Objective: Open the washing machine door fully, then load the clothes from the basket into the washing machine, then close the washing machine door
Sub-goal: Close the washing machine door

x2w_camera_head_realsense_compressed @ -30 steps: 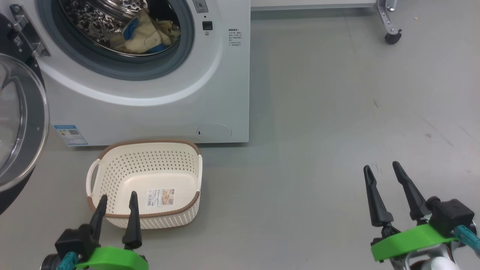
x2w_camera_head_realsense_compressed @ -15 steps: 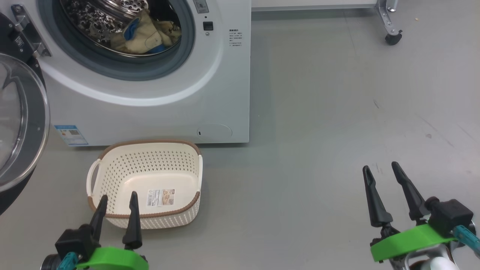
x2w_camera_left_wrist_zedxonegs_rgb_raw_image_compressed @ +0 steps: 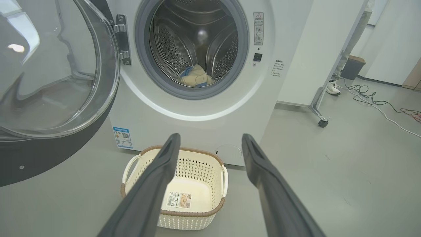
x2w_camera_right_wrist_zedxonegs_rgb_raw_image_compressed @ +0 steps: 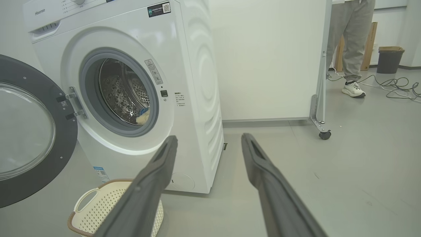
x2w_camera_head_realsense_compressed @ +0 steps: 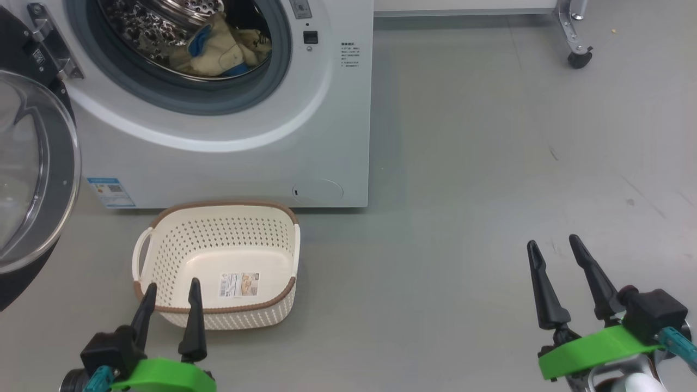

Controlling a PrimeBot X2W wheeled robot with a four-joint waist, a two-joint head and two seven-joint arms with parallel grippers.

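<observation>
The white washing machine (x2w_camera_head_realsense_compressed: 228, 158) stands at the upper left with its black glass door (x2w_camera_head_realsense_compressed: 32, 169) swung wide open to the left. Cream-yellow clothes (x2w_camera_head_realsense_compressed: 223, 51) with a blue patch lie inside the steel drum (x2w_camera_left_wrist_zedxonegs_rgb_raw_image_compressed: 197, 42). On the floor before the machine sits the cream perforated basket (x2w_camera_head_realsense_compressed: 218, 239), holding nothing but its label. My left gripper (x2w_camera_head_realsense_compressed: 170, 288) hangs open just in front of the basket's near rim. My right gripper (x2w_camera_head_realsense_compressed: 552, 245) is open too, far to the right over bare floor.
A white partition on a wheeled metal foot (x2w_camera_right_wrist_zedxonegs_rgb_raw_image_compressed: 324, 133) stands right of the machine. Behind it a person's legs and shoe (x2w_camera_right_wrist_zedxonegs_rgb_raw_image_compressed: 352, 89), cables on the floor (x2w_camera_right_wrist_zedxonegs_rgb_raw_image_compressed: 394, 89) and a dark bin (x2w_camera_right_wrist_zedxonegs_rgb_raw_image_compressed: 389, 59). Grey floor spreads to the right.
The whole head picture has shifted slightly right, so the camera moved. Both grippers hold the same pose, still open.
</observation>
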